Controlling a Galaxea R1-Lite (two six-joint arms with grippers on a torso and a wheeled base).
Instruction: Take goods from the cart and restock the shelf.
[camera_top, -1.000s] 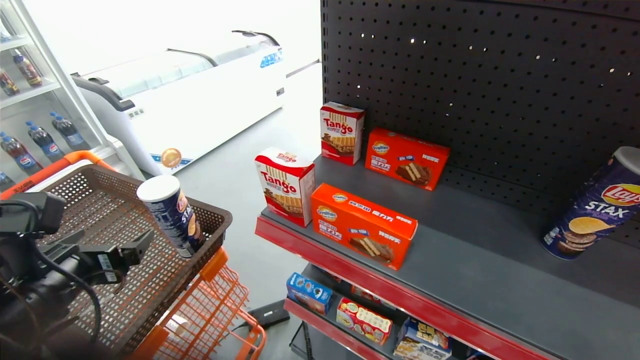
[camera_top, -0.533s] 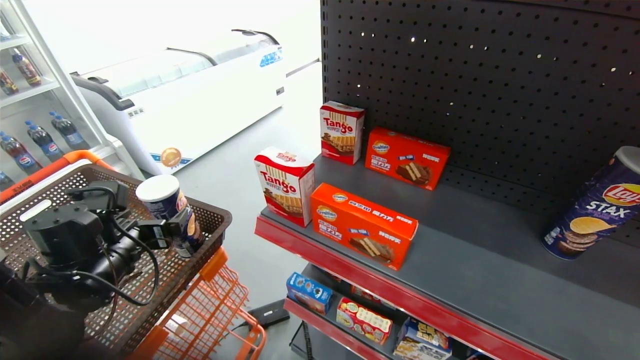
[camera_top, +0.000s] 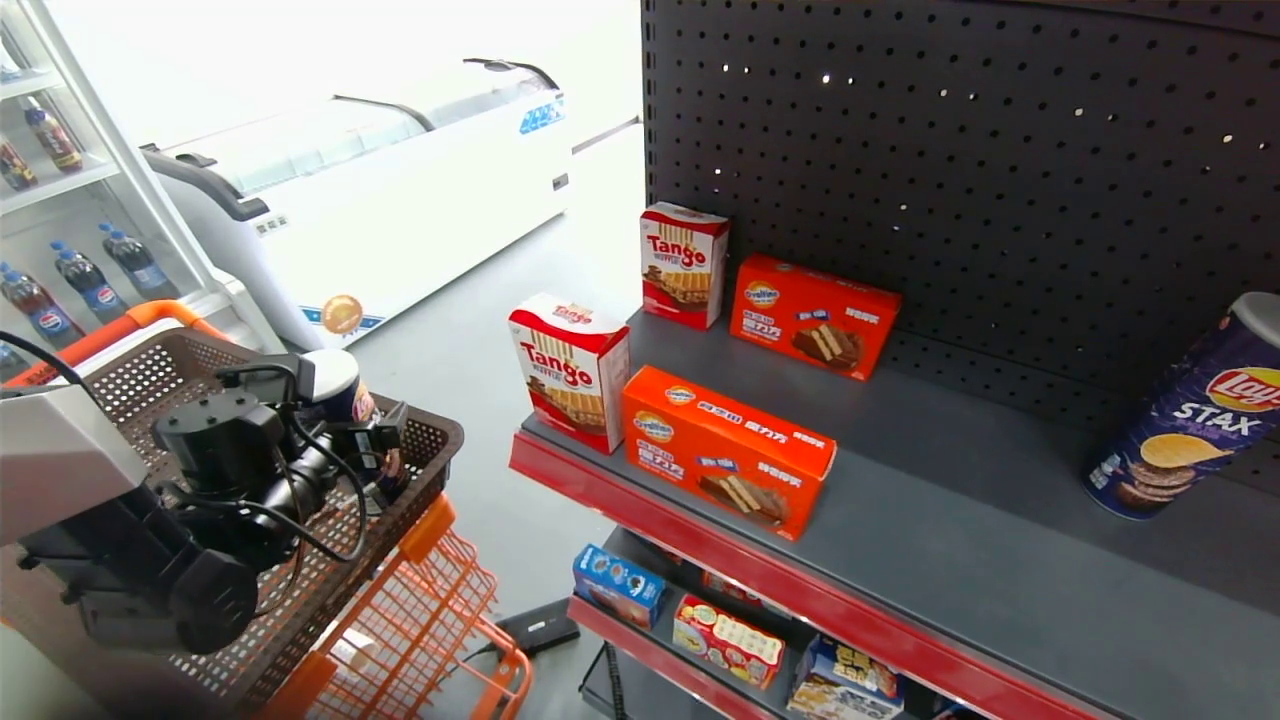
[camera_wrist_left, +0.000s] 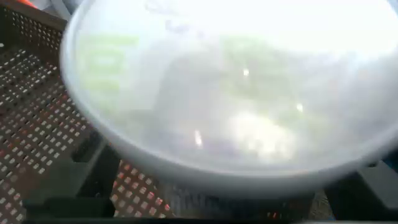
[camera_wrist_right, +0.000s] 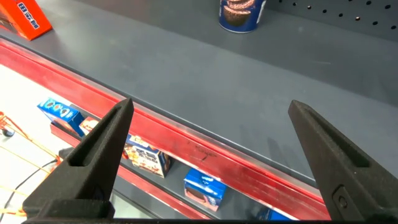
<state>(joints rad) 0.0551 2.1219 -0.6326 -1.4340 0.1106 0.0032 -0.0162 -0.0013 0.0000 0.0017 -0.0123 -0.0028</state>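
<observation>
Left pincer (camera_top: 352, 425) forward, right pincer (camera_wrist_right: 211, 106) wide apart.

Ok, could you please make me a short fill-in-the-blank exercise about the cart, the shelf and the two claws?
1. The chips can at the left claw stands in the brown ____ on the cart.
2. The shelf holds ____ orange boxes.
3. The front edge of the shelf is ____ in colour.
4. The right claw, above the shelf, has its jaws ____.

Missing words: basket; two; red; open.
</observation>
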